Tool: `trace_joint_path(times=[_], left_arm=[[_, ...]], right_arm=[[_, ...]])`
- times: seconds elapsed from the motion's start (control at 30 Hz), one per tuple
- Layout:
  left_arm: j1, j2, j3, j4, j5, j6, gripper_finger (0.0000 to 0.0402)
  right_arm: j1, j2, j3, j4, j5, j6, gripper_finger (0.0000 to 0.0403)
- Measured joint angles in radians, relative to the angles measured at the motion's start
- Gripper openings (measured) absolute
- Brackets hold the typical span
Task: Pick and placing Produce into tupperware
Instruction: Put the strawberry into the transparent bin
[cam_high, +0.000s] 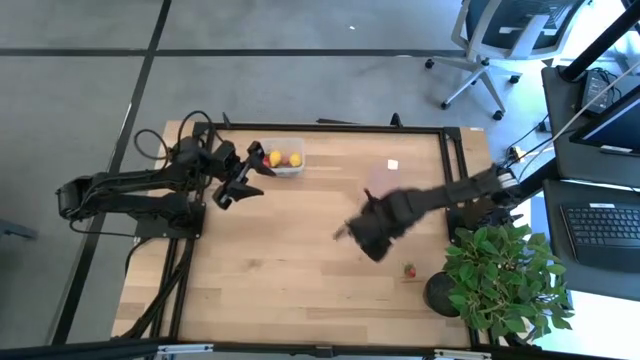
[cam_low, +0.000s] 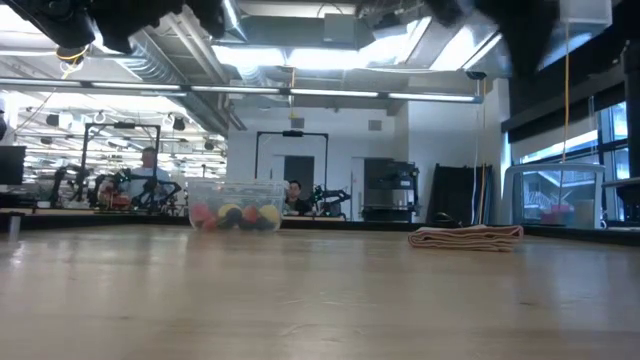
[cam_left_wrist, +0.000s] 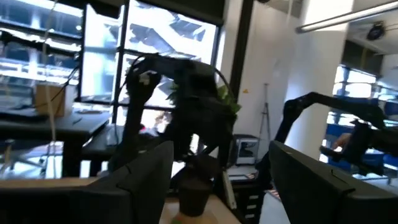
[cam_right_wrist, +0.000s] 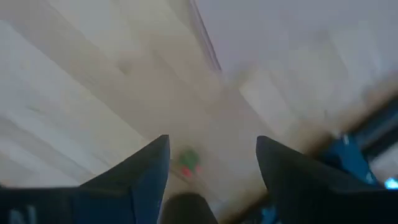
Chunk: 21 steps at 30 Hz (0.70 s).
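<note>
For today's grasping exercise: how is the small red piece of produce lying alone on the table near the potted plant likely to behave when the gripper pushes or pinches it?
The red piece is small and rounded, so it probably rolls or skids on the smooth table if nudged. Being somewhat smaller than the open right gripper, it likely squirts out of an off-centre pinch.

Both arms were dark, jointed and angular; black cables trailed from the left arm's (cam_high: 130, 190) base, and the right arm (cam_high: 450, 192) showed blurred.
</note>
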<state>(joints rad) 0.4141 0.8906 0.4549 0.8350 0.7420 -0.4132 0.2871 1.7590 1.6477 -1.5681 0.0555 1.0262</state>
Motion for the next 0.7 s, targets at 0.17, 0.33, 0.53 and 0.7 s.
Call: trace_joint_path(times=[0.17, 0.33, 0.53, 0.7], left_arm=[[0.000, 0.000, 0.000, -0.020, -0.070, 0.017, 0.0254], [0.000, 0.000, 0.000, -0.020, -0.108, 0.015, 0.0254], [-0.001, 0.000, 0.000, -0.040, -0.110, -0.003, 0.0254], [-0.003, 0.000, 0.000, -0.045, -0.123, -0.003, 0.0254]], right_arm=[[0.118, -0.013, -0.180, 0.045, -0.040, 0.109, 0.0242], [0.198, -0.014, -0.314, 0.178, -0.129, 0.165, 0.0242], [0.263, -0.014, -0.444, 0.348, -0.189, 0.280, 0.0242], [0.282, -0.014, -0.476, 0.395, -0.186, 0.328, 0.0242]])
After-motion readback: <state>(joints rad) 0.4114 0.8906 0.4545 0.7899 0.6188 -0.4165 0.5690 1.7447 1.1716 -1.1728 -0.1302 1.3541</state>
